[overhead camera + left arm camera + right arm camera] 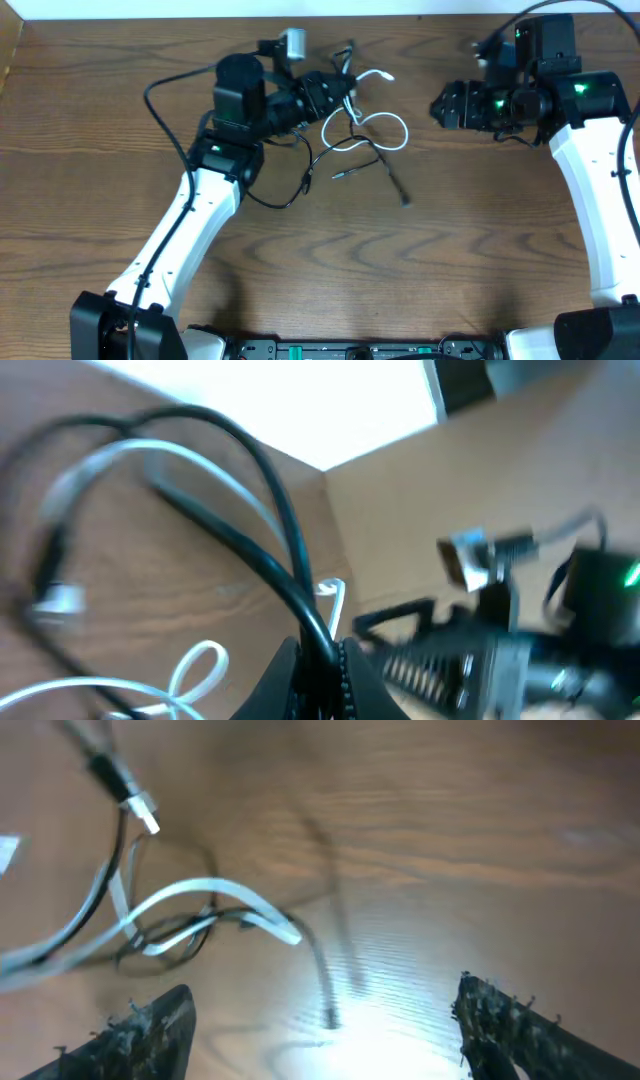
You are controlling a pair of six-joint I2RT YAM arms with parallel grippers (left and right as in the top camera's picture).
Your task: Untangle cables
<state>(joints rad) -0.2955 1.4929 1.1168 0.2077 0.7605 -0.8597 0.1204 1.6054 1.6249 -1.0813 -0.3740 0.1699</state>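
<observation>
Cables (pixel 368 140) hang tangled over worktop's (pixel 330 270) 12 o'clock, black w/ white loops. Left fingers (pixel 285 685) are pinched tight on black cable (pixel 310 610) at bundle's 10 o'clock edge. Right fingers (pixel 150 1030) are spread wide, holding nothing, at bundle's 3 o'clock, apart from it.
</observation>
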